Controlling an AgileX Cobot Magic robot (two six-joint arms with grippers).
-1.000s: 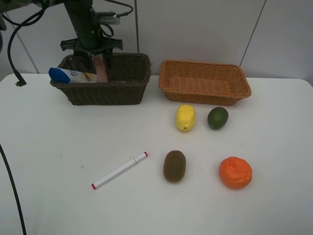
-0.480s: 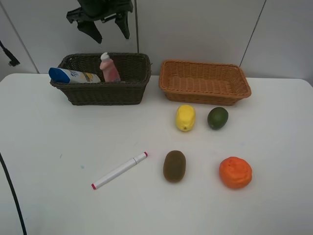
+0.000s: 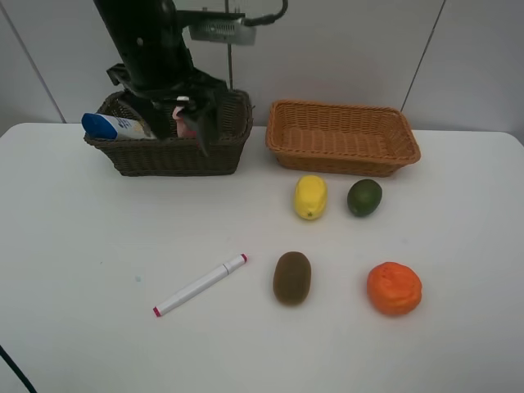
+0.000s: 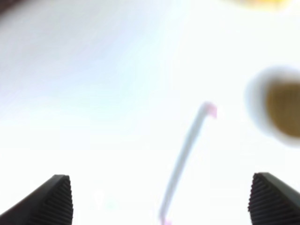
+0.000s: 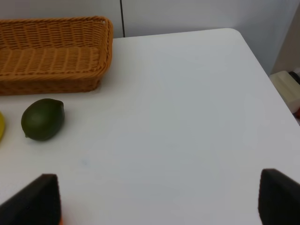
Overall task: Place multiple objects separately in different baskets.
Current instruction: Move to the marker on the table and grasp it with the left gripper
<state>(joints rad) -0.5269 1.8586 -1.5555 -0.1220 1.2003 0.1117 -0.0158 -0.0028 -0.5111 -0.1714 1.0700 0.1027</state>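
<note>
No legible text, label, brand, number or sign in any view; faint markings on the white blue-capped bottle [image 3: 131,128] are too small to read.

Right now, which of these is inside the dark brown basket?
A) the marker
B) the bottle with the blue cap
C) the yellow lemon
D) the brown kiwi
B: the blue-capped bottle lies in the dark brown basket, while the lemon, kiwi and marker all lie out on the white table.
</note>
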